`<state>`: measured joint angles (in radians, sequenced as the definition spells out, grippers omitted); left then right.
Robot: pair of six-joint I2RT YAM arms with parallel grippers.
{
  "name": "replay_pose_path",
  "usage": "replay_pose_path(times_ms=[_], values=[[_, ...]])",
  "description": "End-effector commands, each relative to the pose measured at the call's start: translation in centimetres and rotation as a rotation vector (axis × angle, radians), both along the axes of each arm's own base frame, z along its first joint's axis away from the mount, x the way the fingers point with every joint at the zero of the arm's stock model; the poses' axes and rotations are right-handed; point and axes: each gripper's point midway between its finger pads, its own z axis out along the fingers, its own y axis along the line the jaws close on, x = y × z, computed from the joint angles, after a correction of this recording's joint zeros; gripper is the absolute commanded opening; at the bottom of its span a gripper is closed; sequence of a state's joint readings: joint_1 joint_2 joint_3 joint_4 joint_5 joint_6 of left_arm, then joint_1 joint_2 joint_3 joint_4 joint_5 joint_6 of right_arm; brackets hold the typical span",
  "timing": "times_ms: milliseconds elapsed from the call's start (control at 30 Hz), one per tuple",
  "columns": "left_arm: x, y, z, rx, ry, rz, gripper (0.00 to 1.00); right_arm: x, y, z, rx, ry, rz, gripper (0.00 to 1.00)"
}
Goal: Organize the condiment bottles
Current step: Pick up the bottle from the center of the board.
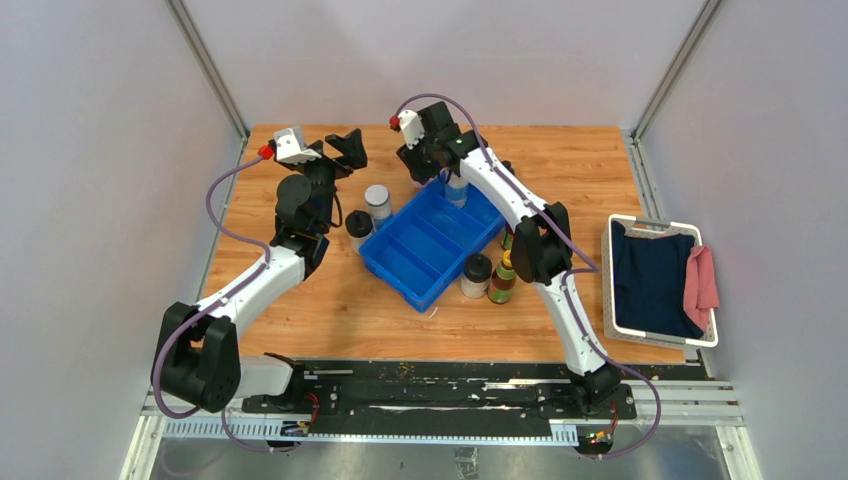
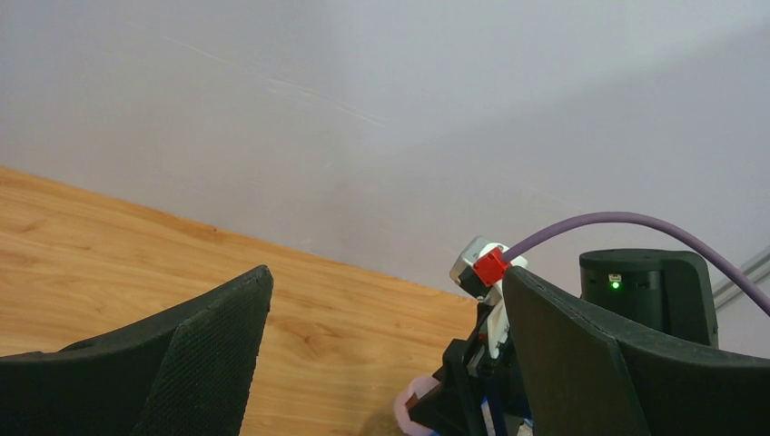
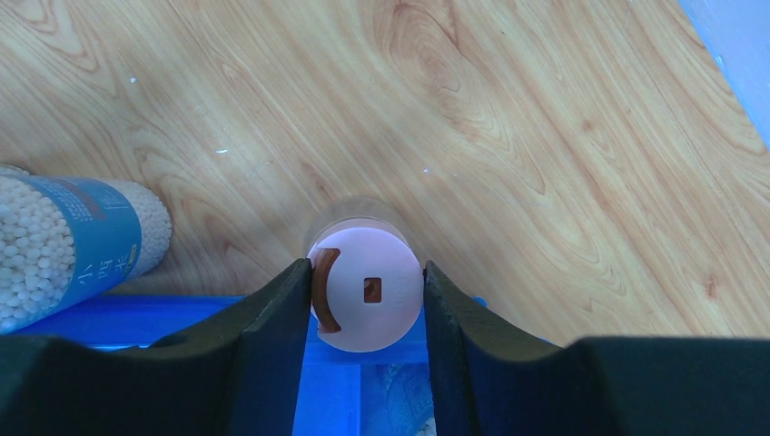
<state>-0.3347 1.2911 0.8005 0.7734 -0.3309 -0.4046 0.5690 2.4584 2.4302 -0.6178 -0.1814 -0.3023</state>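
Overhead and wrist views. The right arm reached across the blue tray [image 1: 395, 272] to its far corner. There the right gripper [image 3: 366, 269] was clamped on the lid of the pink-lidded jar [image 3: 367, 295], a finger on either side. The left arm was raised, with the left gripper [image 1: 350, 150] spread wide on nothing. Bare table [image 1: 570, 160] lay beyond the tray. Counted: one pink-lidded jar, one grey-lidded jar [image 1: 378, 203], two black-lidded jars [image 1: 358, 228], and two dark bottles [image 1: 503, 283] partly behind the right arm.
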Motion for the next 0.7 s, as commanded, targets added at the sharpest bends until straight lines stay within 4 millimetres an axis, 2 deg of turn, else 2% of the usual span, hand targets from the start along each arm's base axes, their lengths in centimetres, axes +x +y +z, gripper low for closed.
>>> replay_pose_path(times_ms=[0, 133, 667], values=[[0.1, 0.2, 0.3, -0.007, -0.019, 0.004, 1.00, 0.2, -0.8, -1.2, -0.020, 0.032, -0.016, 0.20], [0.2, 0.2, 0.4, -0.008, -0.019, 0.003, 1.00, 0.4, -0.7, -0.6, -0.013, 0.020, -0.018, 0.01], [0.0, 0.4, 1.0, -0.008, -0.027, 0.009, 1.00, 0.8, 0.0, 5.3, 0.063, -0.094, 0.005, 0.00]])
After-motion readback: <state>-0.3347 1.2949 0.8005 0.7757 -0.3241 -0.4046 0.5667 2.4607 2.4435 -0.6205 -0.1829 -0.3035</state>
